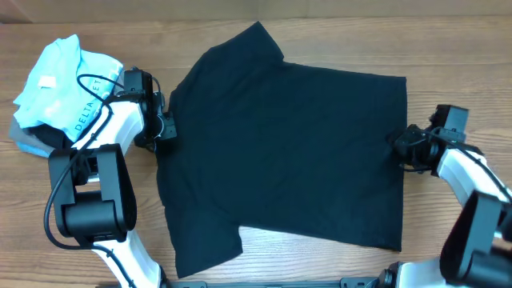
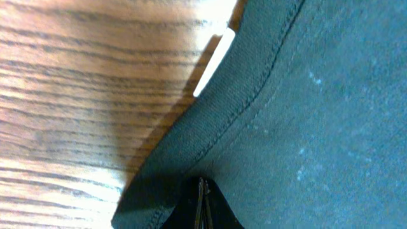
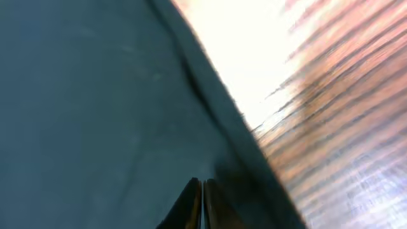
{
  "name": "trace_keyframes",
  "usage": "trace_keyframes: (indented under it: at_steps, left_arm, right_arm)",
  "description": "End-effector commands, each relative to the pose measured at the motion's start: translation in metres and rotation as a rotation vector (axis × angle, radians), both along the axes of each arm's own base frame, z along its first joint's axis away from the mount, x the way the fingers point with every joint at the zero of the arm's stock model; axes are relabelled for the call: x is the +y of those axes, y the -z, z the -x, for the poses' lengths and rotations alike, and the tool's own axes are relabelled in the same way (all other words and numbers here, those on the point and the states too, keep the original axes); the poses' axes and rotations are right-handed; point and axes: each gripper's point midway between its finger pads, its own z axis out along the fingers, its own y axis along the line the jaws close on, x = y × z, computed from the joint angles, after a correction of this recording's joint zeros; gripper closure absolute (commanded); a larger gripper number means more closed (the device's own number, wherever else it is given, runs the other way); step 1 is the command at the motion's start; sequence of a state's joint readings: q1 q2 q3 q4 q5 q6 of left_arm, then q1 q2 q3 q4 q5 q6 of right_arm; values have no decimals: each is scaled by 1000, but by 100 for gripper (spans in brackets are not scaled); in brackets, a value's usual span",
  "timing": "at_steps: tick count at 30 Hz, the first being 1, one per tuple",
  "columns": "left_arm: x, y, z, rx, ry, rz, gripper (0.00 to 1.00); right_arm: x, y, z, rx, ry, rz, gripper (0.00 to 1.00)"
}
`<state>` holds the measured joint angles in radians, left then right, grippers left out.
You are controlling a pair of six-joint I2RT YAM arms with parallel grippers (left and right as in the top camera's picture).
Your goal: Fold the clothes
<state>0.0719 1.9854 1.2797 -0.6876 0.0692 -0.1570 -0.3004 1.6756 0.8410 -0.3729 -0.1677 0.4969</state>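
Note:
The black T-shirt (image 1: 288,152) lies spread flat on the wooden table, collar to the left and hem to the right. My left gripper (image 1: 166,128) sits at the collar edge. In the left wrist view its fingers (image 2: 202,191) are pressed together on the ribbed collar (image 2: 254,83), just below the small white tag (image 2: 213,63). My right gripper (image 1: 398,148) sits at the middle of the hem. In the right wrist view its fingers (image 3: 201,191) are closed on the dark cloth (image 3: 95,95) close to the shirt's edge.
A light blue shirt lettered "DELTA ZETA" (image 1: 56,80) lies crumpled at the far left on top of a grey folded garment (image 1: 32,144). Bare wooden table (image 1: 448,48) surrounds the T-shirt. The arm bases stand at the front edge.

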Motion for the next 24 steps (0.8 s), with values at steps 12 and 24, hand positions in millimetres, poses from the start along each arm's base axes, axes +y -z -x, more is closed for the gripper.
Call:
trace_keyframes:
  at_steps: [12,24]
  left_arm:
    - [-10,-17,-5,-36,23,54,68]
    - [-60,-37,-28,-161,176,267,72]
  right_arm:
    - [-85,50,-8,90,245,151,96]
    - [-49,-84,-83,-235,-117,-188,56]
